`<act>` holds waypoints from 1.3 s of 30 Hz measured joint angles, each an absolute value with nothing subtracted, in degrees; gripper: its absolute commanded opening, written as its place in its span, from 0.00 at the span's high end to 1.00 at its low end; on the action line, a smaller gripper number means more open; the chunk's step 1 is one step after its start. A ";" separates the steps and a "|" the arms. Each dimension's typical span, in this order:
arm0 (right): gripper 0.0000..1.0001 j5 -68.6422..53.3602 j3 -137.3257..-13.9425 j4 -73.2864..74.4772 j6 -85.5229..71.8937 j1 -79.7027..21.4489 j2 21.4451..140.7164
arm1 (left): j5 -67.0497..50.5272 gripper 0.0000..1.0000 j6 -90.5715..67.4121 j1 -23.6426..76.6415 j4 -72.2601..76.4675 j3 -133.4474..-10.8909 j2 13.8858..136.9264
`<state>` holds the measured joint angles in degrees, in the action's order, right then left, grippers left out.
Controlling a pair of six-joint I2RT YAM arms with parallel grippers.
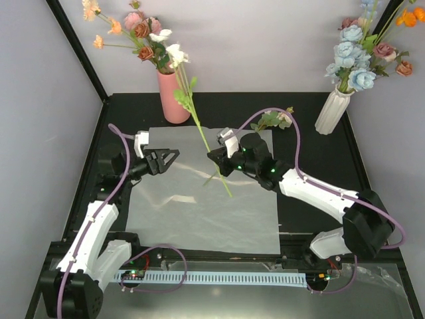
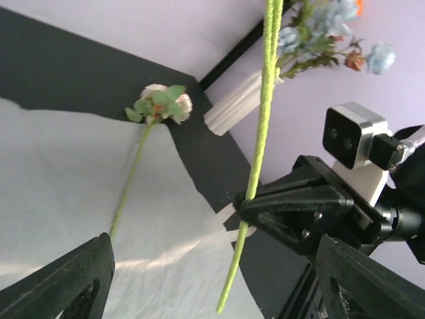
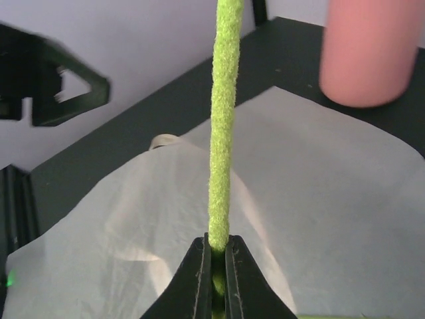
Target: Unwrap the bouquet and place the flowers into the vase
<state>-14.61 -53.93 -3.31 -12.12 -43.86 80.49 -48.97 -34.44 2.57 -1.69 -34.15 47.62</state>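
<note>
Above the paper (image 1: 199,212), right gripper (image 3: 216,244) pinching flower stem (image 3: 224,133), left gripper (image 1: 173,160) spread nearby.

The left arm (image 1: 99,219) rises from its base with the elbow bent. Its hand (image 1: 171,158) points to the right, both fingers spread wide with nothing between them. The right arm (image 1: 319,193) stretches forward and to the left, its hand (image 1: 214,163) facing the left one, fingers pinched together on a thin green stem (image 3: 222,133).
</note>
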 measured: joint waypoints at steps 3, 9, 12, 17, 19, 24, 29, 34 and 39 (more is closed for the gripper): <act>0.98 -15.92 -51.96 -6.35 -10.39 -45.56 79.29 | -50.00 0.23 -34.92 4.43 2.07 -34.15 47.62; 0.98 -18.35 -47.59 -11.62 -7.99 -47.72 77.45 | -50.85 0.36 -36.36 6.55 8.56 -34.15 47.62; 0.98 -19.25 -46.74 -12.84 -7.25 -48.77 77.12 | -50.81 0.39 -37.21 7.09 11.40 -34.17 47.62; 0.98 -20.08 -46.72 -13.80 -5.65 -50.39 77.06 | -50.28 0.44 -38.19 7.75 14.98 -34.44 47.62; 0.98 -20.32 -46.72 -13.78 -4.93 -51.03 77.06 | -49.69 0.46 -38.35 7.94 15.73 -34.54 47.59; 0.99 -20.84 -46.72 -13.76 -3.60 -52.80 77.06 | -47.86 0.59 -39.05 8.01 17.72 -34.83 47.18; 0.99 -21.19 -46.72 -13.76 -2.63 -53.34 77.06 | -45.52 0.70 -39.03 8.01 18.26 -35.57 44.93; 0.99 -21.17 -46.72 -13.76 -1.78 -53.74 77.06 | -43.79 0.74 -38.98 8.01 18.50 -36.47 43.81; 0.98 -21.15 -46.72 -13.78 -1.15 -54.39 77.06 | -42.70 0.84 -38.57 8.01 18.02 -36.86 43.38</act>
<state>-21.15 -46.72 -13.78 -1.15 -54.39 77.06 -42.70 -38.57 8.01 18.02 -36.86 43.38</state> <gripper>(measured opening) 0.054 0.224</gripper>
